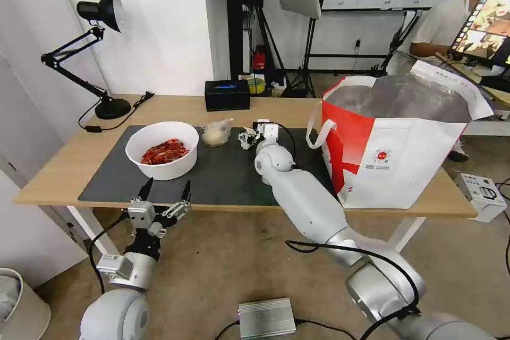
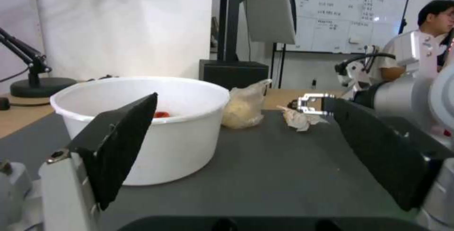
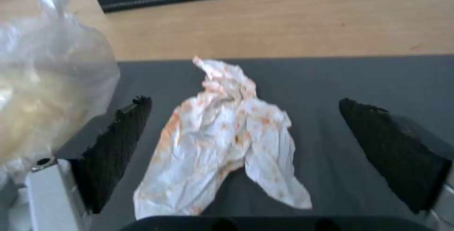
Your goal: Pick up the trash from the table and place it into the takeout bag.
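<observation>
A light-wood table [image 1: 64,170] under a dark grey mat [image 1: 223,175] carries the takeout bag [image 1: 398,159], standing open at the robot's right end with its foil lining showing, well apart from the trash left on the mat. From the robot's left that trash runs: a white bowl [image 1: 162,150] of red shells, a small clear bag [image 1: 217,133] of whitish stuff just beside it, then a crumpled tissue [image 3: 222,142] stained orange. The right gripper [image 1: 248,138] reaches over the mat's far part and hangs directly above the tissue, jaws spread wide with nothing between them; in the right wrist view the two black pads stand either side of the paper, clear of it, the small clear bag close outside one pad. The tissue's long axis runs roughly along the gap, between the pads rather than across them, so a straight descent and a squeeze should gather it. The left gripper [image 1: 164,194] waits at the table's near edge in front of the bowl, jaws likewise spread and empty, farther from the tissue.
</observation>
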